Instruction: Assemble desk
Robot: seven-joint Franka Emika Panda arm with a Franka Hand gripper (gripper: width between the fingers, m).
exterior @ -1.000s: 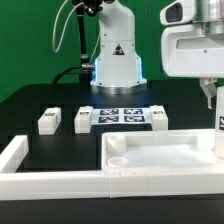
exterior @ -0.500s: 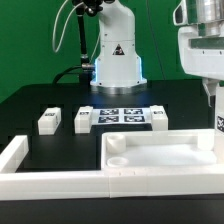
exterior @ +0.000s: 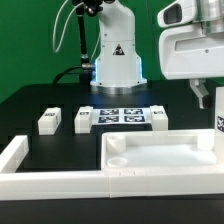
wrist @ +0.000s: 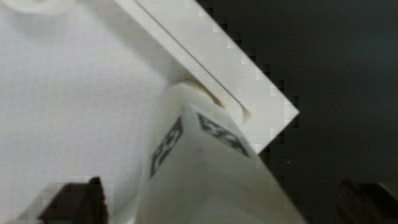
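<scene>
One leg (exterior: 219,125) stands free in the tabletop panel (exterior: 170,158) corner below my end effector (exterior: 204,96), just spread wide, so it looks seated.

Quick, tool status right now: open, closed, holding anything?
Tool: open, holding nothing; the white square-section plastic leg with black-and-white tags stands between its fingertips, clear of both.
</scene>
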